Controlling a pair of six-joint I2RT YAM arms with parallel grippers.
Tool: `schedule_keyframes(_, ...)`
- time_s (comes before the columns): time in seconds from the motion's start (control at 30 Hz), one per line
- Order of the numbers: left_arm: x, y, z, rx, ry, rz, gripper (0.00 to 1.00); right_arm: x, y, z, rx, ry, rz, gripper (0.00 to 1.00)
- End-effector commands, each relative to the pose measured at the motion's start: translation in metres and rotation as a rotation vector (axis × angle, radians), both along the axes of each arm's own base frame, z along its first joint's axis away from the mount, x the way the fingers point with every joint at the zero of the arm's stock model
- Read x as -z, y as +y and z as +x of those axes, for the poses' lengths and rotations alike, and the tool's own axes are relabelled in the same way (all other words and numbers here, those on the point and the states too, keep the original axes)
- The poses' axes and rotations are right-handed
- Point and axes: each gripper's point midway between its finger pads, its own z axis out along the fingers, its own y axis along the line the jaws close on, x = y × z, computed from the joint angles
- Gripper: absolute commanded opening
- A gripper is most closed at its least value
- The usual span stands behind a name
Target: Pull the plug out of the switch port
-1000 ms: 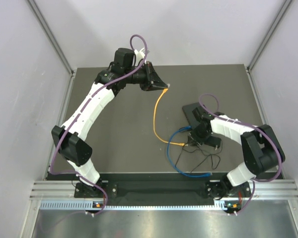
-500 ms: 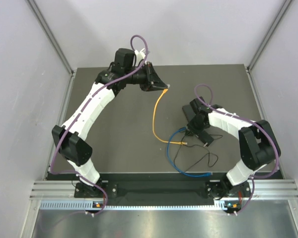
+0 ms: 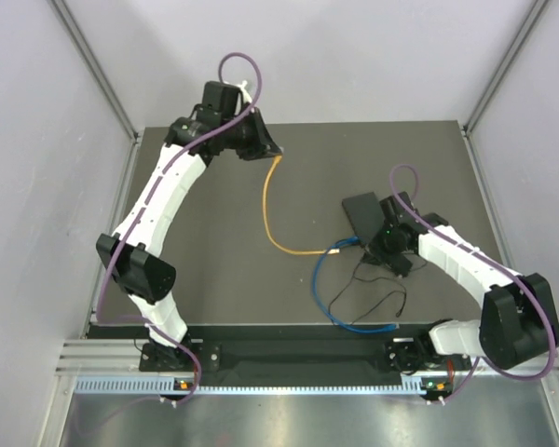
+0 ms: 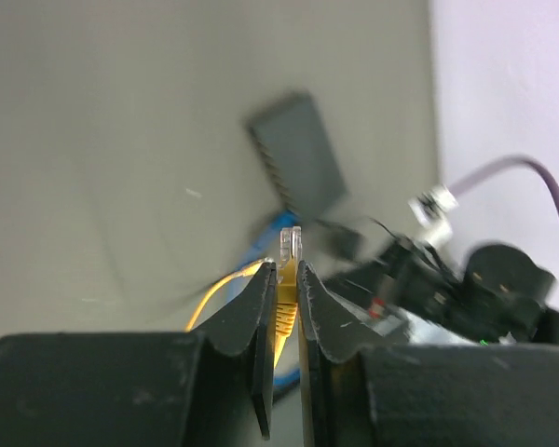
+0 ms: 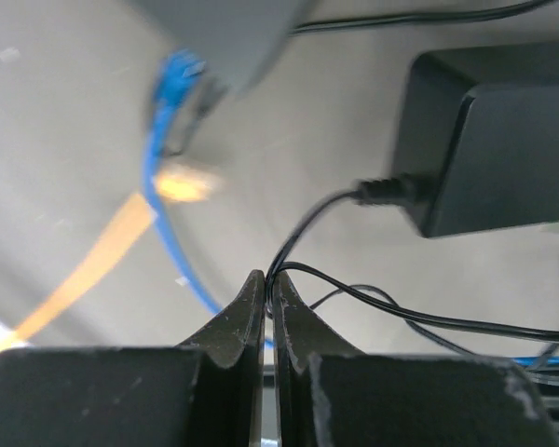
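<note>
Left pincer [image 4: 281,272] shifted leftward, its wrist view revealing a clamped yellow plug [image 4: 290,244]; right pincer [image 5: 268,281] clenched.

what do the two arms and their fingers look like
The left arm and right arm match: white shells on the long links, black joint housings, a purple cable looping along each. The fingers are matte black wedges tapering to thin, scuffed tips.
</note>
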Motion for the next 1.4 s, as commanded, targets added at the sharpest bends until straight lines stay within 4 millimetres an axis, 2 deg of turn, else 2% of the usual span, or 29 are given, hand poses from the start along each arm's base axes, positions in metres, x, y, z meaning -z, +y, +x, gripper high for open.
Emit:
schedule_keyframes(0.0, -0.030, 0.045, 0.011, -0.115, -0.132, 0.150, 0.00, 0.010, -0.018, -0.005, 0.005, 0.025, -0.052, 0.00)
schedule_keyframes(0.03, -0.032, 0.051, 0.007, -0.123, -0.132, 0.175, 0.00, 0.011, -0.020, -0.005, 0.008, 0.028, -0.057, 0.00)
schedule_keyframes(0.07, -0.048, 0.058, 0.010, -0.153, -0.180, 0.193, 0.00, 0.012, -0.021, -0.004, 0.006, 0.030, -0.060, 0.01)
schedule_keyframes(0.17, -0.069, 0.066, 0.007, -0.181, -0.226, 0.199, 0.00, 0.012, -0.022, -0.002, 0.002, 0.033, -0.062, 0.01)
schedule_keyframes(0.4, -0.089, 0.080, 0.006, -0.216, -0.311, 0.240, 0.00, 0.006, -0.022, 0.010, -0.023, 0.008, -0.071, 0.05)
schedule_keyframes(0.53, -0.101, 0.111, 0.007, -0.310, -0.398, 0.374, 0.00, 0.010, -0.028, 0.008, -0.031, 0.010, -0.089, 0.12)
schedule_keyframes(0.6, -0.112, 0.126, 0.001, -0.361, -0.448, 0.435, 0.00, 0.013, -0.030, 0.007, -0.034, 0.019, -0.097, 0.14)
schedule_keyframes(0.63, -0.117, 0.146, -0.003, -0.443, -0.464, 0.497, 0.00, 0.015, -0.031, 0.006, -0.047, 0.020, -0.104, 0.15)
schedule_keyframes(0.73, -0.114, 0.164, -0.012, -0.515, -0.459, 0.564, 0.00, 0.017, -0.034, 0.005, -0.068, 0.028, -0.120, 0.22)
schedule_keyframes(0.87, -0.098, 0.155, -0.012, -0.493, -0.440, 0.528, 0.00, 0.017, -0.032, 0.012, -0.117, 0.027, -0.126, 0.36)
schedule_keyframes(0.9, -0.095, 0.148, -0.010, -0.467, -0.434, 0.506, 0.00, 0.016, -0.031, 0.014, -0.135, 0.024, -0.123, 0.44)
schedule_keyframes(0.97, -0.084, 0.116, -0.006, -0.345, -0.415, 0.409, 0.00, 0.010, -0.019, 0.022, -0.227, -0.013, -0.079, 0.49)
schedule_keyframes(1.0, -0.081, 0.107, -0.006, -0.320, -0.404, 0.375, 0.00, 0.010, -0.014, 0.024, -0.255, -0.017, -0.065, 0.56)
schedule_keyframes(1.03, -0.073, 0.098, -0.002, -0.307, -0.384, 0.335, 0.00, 0.005, -0.004, 0.024, -0.316, -0.035, -0.023, 0.59)
schedule_keyframes(1.1, -0.068, 0.081, -0.005, -0.248, -0.366, 0.276, 0.00, -0.010, 0.008, 0.038, -0.365, -0.089, -0.002, 0.64)
schedule_keyframes(1.2, -0.055, 0.072, -0.006, -0.223, -0.334, 0.275, 0.00, -0.033, 0.028, 0.052, -0.419, -0.156, -0.029, 0.76)
schedule_keyframes(1.23, -0.049, 0.070, -0.005, -0.215, -0.326, 0.288, 0.00, -0.039, 0.042, 0.051, -0.457, -0.173, -0.027, 0.77)
schedule_keyframes(1.27, -0.046, 0.068, -0.007, -0.203, -0.318, 0.297, 0.00, -0.045, 0.055, 0.058, -0.481, -0.192, -0.015, 0.77)
schedule_keyframes(1.3, -0.043, 0.067, -0.007, -0.197, -0.313, 0.302, 0.00, -0.047, 0.066, 0.058, -0.510, -0.196, -0.007, 0.77)
schedule_keyframes(1.33, -0.040, 0.067, -0.006, -0.193, -0.306, 0.313, 0.00, -0.048, 0.085, 0.051, -0.577, -0.199, -0.002, 0.77)
schedule_keyframes(1.37, -0.038, 0.068, -0.006, -0.190, -0.302, 0.319, 0.00, -0.048, 0.100, 0.055, -0.615, -0.205, -0.003, 0.76)
